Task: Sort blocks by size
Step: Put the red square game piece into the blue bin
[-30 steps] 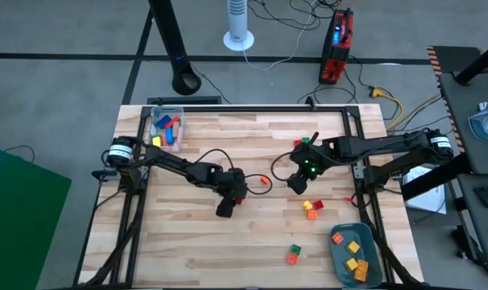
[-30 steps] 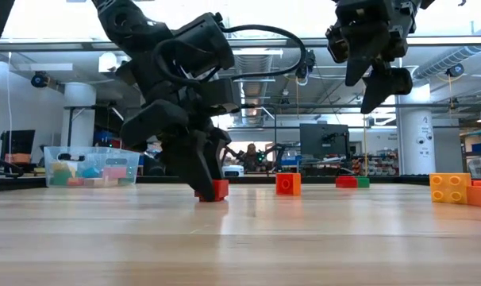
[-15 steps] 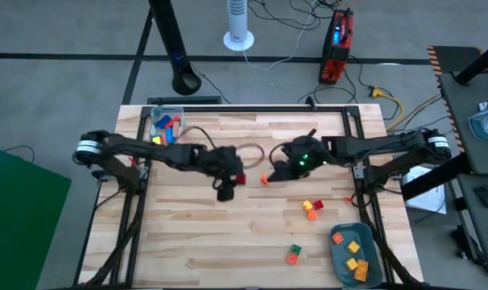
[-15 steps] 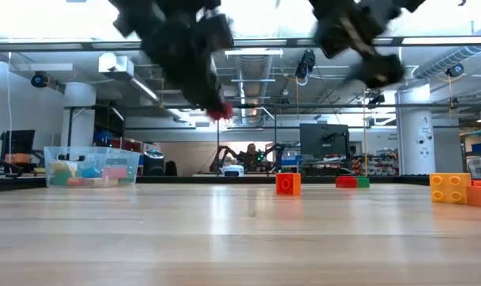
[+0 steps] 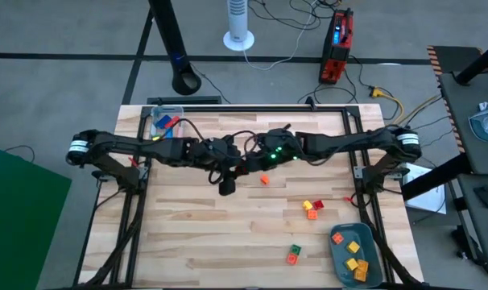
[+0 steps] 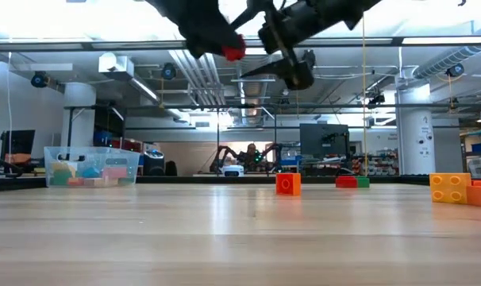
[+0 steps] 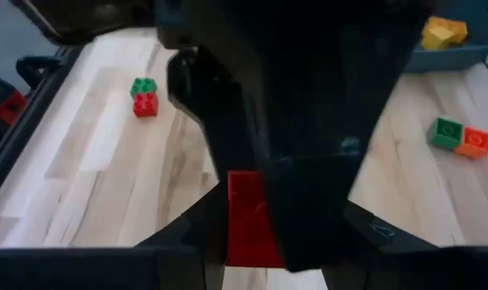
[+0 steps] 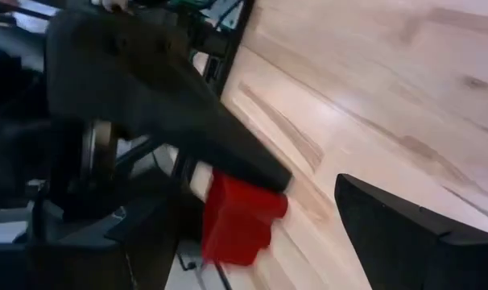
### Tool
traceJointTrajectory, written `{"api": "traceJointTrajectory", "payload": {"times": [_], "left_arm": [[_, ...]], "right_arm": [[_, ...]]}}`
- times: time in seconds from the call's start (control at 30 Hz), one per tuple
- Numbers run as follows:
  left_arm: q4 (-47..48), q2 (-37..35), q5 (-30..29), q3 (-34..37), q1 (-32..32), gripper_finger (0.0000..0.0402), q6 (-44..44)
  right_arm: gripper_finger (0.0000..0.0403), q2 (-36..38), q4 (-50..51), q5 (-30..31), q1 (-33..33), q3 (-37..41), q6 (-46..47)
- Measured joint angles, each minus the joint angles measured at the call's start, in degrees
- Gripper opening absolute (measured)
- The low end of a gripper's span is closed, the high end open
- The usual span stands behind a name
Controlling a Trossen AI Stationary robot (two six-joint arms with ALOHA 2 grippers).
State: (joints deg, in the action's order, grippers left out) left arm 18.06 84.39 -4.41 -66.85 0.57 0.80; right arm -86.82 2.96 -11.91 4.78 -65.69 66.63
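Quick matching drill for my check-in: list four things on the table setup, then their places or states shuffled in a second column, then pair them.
1. red block
2. clear plastic box
3. grey-blue tray
4. right claw

A. near right corner, holds orange and yellow blocks
B. open, raised beside the left claw
C. held in the left claw, off the table
D. far left corner, holds blocks

Pairs: 1-C, 2-D, 3-A, 4-B
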Motion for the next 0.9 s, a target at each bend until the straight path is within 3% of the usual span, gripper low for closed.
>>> {"api": "traceJointTrajectory", "payload": {"times": [0.33, 0.73, 0.9], "left_arm": [[0.12, -0.1, 0.4, -0.72, 0.91, 0.0132, -0.06], [0.86, -0.21, -0.84, -0.61, 0.75, 0.0141, -0.48], [0.86, -0.23, -1.52, -0.61, 0.77, 0.0143, 0.58]], "right_arm": [[0.0267, -5.05, 0.5, -0.54, -0.01, -7.33, -2.21], [0.0113, -4.81, 4.5, -0.1, -0.03, -7.54, -2.92], [0.0105, -4.76, 5.17, -0.02, -0.03, -7.56, -3.02]]}}
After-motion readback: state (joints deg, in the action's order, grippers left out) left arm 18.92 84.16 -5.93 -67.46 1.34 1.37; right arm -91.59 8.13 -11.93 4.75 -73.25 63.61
